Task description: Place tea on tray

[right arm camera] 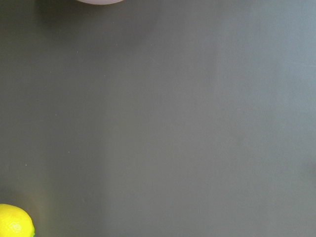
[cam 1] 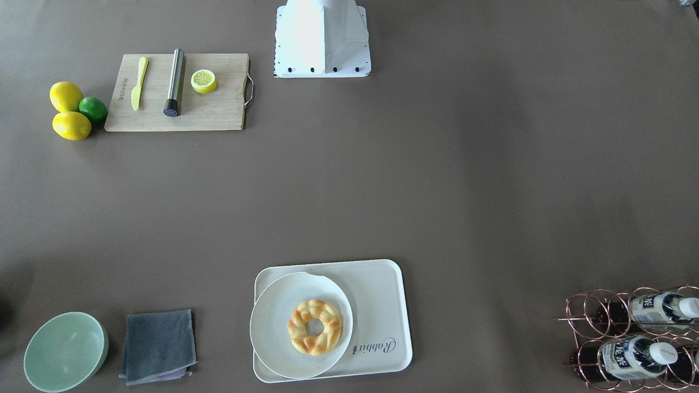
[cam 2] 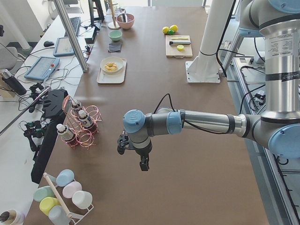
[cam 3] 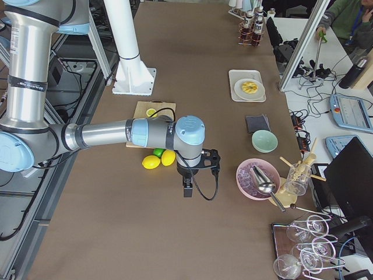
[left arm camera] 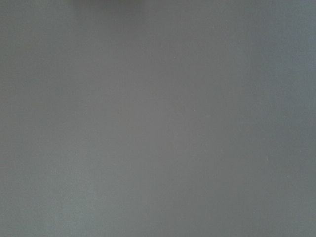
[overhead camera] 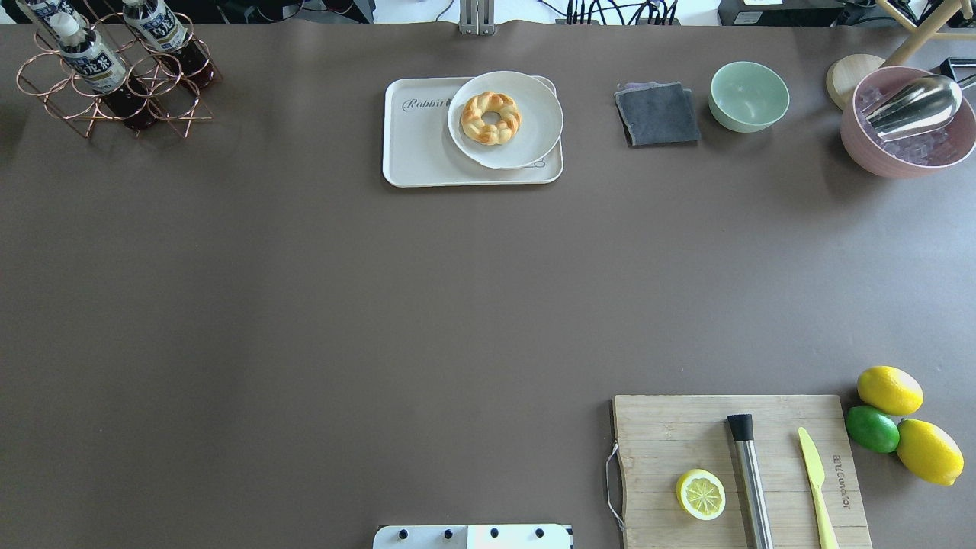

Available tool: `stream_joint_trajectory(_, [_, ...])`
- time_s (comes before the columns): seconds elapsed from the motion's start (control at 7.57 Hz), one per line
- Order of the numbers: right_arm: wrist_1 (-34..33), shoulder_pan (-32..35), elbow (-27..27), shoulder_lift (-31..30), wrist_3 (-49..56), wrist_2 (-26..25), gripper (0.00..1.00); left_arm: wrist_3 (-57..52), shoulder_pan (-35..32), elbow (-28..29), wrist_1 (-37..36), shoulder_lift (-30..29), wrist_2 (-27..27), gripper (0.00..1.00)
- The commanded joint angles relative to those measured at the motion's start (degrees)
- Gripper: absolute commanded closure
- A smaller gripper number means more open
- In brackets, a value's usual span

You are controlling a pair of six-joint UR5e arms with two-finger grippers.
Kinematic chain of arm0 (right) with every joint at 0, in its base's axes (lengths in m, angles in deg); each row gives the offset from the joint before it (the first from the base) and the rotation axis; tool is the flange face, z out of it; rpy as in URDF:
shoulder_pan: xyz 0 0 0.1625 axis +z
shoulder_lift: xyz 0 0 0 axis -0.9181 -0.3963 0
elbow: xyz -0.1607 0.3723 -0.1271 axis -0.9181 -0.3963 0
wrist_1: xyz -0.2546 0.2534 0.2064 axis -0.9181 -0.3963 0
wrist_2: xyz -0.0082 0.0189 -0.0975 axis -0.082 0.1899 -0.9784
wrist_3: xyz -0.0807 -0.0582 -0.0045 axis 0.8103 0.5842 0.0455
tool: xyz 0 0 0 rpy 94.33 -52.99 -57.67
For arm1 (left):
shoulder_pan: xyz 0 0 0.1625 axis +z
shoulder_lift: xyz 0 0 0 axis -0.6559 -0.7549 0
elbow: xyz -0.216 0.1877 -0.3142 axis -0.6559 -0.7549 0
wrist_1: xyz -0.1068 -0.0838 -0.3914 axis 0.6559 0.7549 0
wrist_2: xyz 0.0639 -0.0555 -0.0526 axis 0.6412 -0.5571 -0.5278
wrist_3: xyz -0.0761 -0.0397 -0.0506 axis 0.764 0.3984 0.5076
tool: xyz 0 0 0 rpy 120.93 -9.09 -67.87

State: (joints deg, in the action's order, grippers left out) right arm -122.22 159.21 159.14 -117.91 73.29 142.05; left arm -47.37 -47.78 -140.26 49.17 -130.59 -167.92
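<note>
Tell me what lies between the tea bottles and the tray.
Nothing. In the overhead view, only bare brown table lies between the tea bottles and the tray.

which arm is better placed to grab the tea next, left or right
Left. The tea bottles sit in the wire rack on the robot's left, and the left gripper hangs near it; the right gripper is by the lemons.

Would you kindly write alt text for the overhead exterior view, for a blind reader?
At far left, tea bottles rest in a copper wire rack; a cream tray at far centre carries a plate with a braided pastry ring. A cutting board lies near right; no arm shows.
</note>
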Motion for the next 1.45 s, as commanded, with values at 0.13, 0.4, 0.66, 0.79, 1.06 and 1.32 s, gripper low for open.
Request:
stream_joint_trajectory(0.13, [0.0, 0.1, 1.1, 0.0, 0.4, -3.6, 0.0, 0.0, 0.0, -0.3, 0.0, 0.0, 0.0, 0.01])
stream_joint_trajectory(0.4, [0.0, 0.1, 1.4, 0.0, 0.3, -3.7, 0.0, 0.0, 0.0, -0.5, 0.0, -0.1, 0.0, 0.01])
stream_joint_trajectory(0.66, [0.1, 0.3, 2.1, 0.5, -0.1, -4.1, 0.0, 0.0, 0.0, -0.6, 0.0, -0.1, -0.1, 0.01])
stream_joint_trajectory(0.79, [1.1, 1.1, 1.5, 1.6, -0.2, -4.2, 0.0, 0.0, 0.1, -0.8, 0.0, -0.2, -0.1, 0.01])
stream_joint_trajectory(1.06, [7.6, 4.0, 0.9, 0.8, 0.5, -1.6, 0.0, 0.0, 0.0, -2.5, 0.9, -0.9, -2.2, 0.01])
stream_joint_trajectory(1.32, [7.7, 4.4, -0.2, 0.2, 0.3, 4.5, 0.0, 0.0, -1.5, 0.9, 16.8, -0.2, -7.9, 0.01])
